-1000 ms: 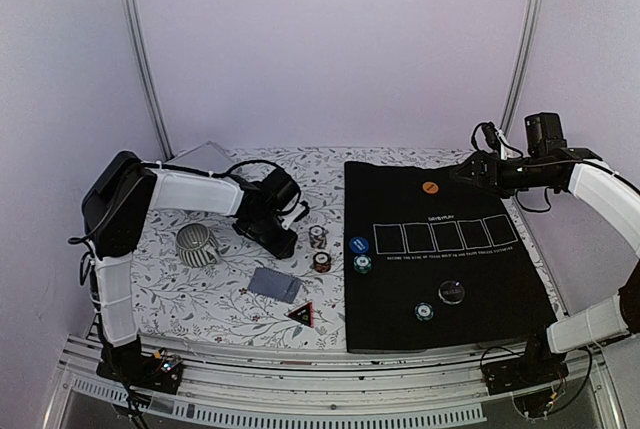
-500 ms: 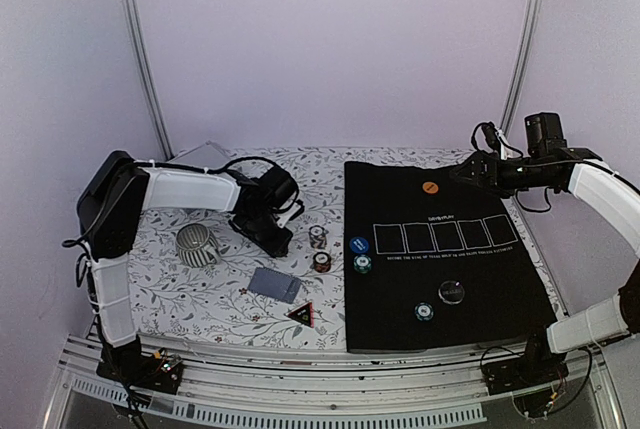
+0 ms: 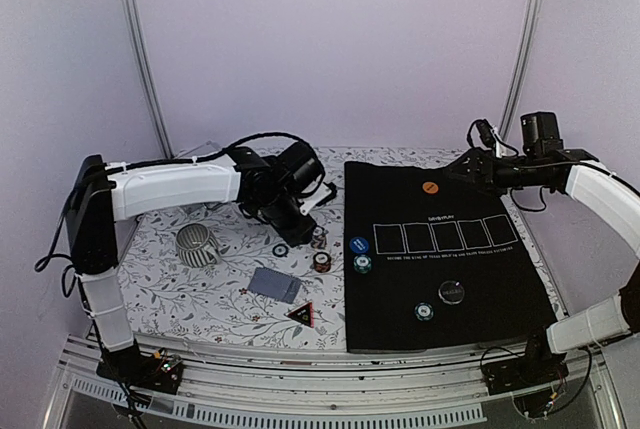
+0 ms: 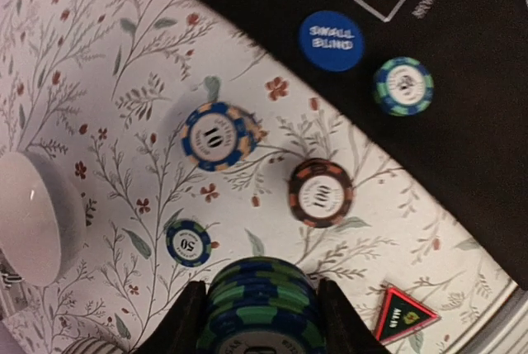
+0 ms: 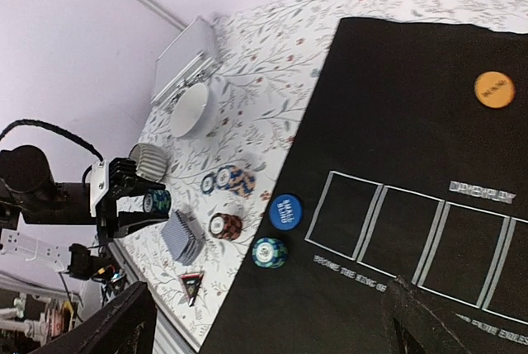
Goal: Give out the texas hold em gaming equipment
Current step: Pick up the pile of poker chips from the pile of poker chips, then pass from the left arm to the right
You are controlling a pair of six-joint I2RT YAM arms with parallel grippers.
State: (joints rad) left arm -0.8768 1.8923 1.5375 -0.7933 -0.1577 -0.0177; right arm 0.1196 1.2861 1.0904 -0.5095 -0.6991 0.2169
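floral tablecloth (image 3: 190, 294), black mat (image 3: 480, 289), lilac walls (image 3: 330, 49)

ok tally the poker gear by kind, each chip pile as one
resting chip piles: 5 (10 stack, 100 stack, 50 chip, green stack, teal chip)
held stack in left gripper: 1
round markers: 3 (blue button, orange button, black disc)
card deck: 1
triangle marker: 1
total: 11

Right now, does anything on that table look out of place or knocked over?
Nothing is spilled or broken. One blue chip lies alone on the floral cloth, apart from the stacks, near the green-blue stack held in the left gripper; it looks like a stray. The blue-topped stack also looks slid slightly askew.
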